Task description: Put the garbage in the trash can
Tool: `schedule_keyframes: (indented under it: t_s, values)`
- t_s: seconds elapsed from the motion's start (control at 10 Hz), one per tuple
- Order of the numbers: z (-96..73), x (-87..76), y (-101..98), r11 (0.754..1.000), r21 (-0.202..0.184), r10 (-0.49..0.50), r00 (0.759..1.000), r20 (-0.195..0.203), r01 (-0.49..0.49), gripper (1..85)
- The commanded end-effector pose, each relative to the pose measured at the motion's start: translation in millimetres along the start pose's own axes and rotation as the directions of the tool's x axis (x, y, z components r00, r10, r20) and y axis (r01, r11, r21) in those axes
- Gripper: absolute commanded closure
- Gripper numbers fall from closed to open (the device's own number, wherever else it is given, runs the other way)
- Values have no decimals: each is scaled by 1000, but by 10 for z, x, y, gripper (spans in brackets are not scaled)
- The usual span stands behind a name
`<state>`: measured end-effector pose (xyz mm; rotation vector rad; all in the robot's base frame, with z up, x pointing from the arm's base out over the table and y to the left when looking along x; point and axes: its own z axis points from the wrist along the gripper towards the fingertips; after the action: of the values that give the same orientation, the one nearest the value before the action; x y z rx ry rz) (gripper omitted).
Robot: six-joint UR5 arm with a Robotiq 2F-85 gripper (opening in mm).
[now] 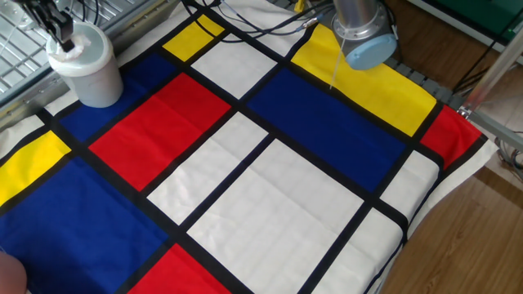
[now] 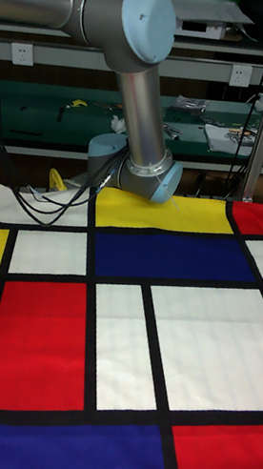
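Observation:
The trash can (image 1: 94, 77), a plain white cup, stands upright at the far left back of the checked cloth, on a blue field. My gripper (image 1: 61, 37) hangs over its left rim, dark fingers pointing down. A small white lump, the garbage (image 1: 60, 47), shows right under the fingertips at the rim. It blends with the cup's white, so whether it is held or lying in the cup is unclear. The tall fixed view shows only the arm, with no gripper, trash can or garbage.
The arm's base (image 1: 364, 37) stands at the back by the yellow field, also seen as the grey column (image 2: 143, 165). Black cables (image 1: 245, 20) lie along the back edge. A metal grid (image 1: 16, 57) borders the left. The cloth's edge (image 1: 425, 204) drops off at the right.

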<state>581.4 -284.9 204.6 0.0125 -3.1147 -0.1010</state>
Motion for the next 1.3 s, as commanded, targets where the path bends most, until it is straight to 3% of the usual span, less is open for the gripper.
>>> schedule_keyframes:
  t_s: [0.0,0.3,0.9,1.2]
  values:
    - [-25,161,-144,1000,-13,2,1000,7,-2,847]
    - [53,179,-209,1000,-11,6,1000,30,-6,847]
    - [92,174,-272,1000,10,-4,1000,31,4,847]
    - [255,130,-224,1000,16,9,999,50,-10,847]
